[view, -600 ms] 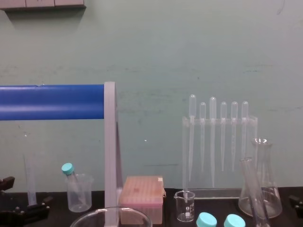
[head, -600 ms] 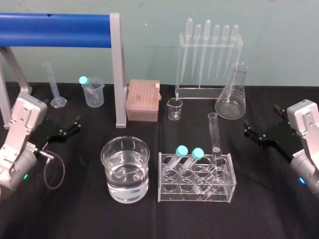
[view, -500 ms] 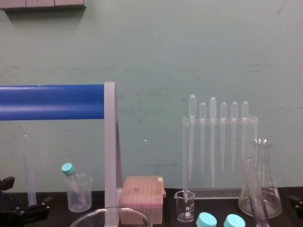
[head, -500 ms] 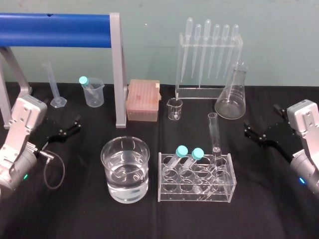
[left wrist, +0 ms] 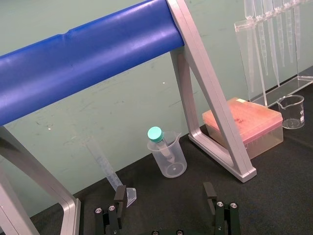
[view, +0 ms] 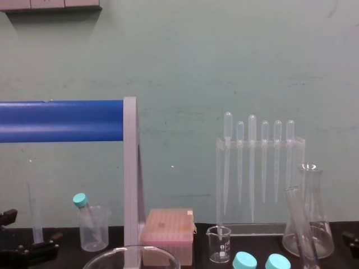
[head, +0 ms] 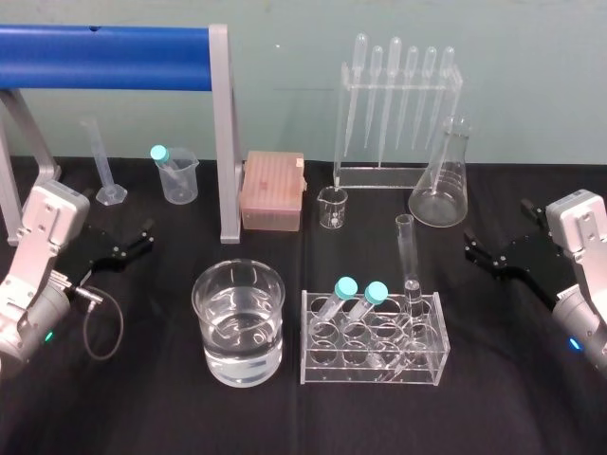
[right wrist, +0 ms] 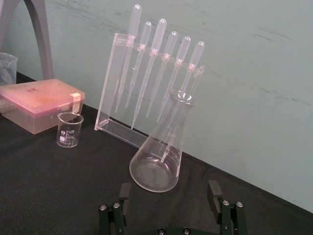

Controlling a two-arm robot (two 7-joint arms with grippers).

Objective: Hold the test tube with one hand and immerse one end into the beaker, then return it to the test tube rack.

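nothing moved vs the earlier frames. test tube point(head: 407, 254) stood upright in the rack point(head: 373, 373), 1 o'clock slot; beaker point(head: 238, 322) sat at the rack's 9 o'clock. left gripper point(head: 142, 237) was parked at the surface's point(head: 313, 417) 9 o'clock, right gripper point(head: 472, 249) at 3 o'clock, both released, empty.

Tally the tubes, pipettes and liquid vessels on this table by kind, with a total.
Teal-capped tubes: 3
Uncapped test tube: 1
Pipettes: 6
Large beaker: 1
Small beakers: 2
Conical flask: 1
Graduated cylinder: 1
Total: 15
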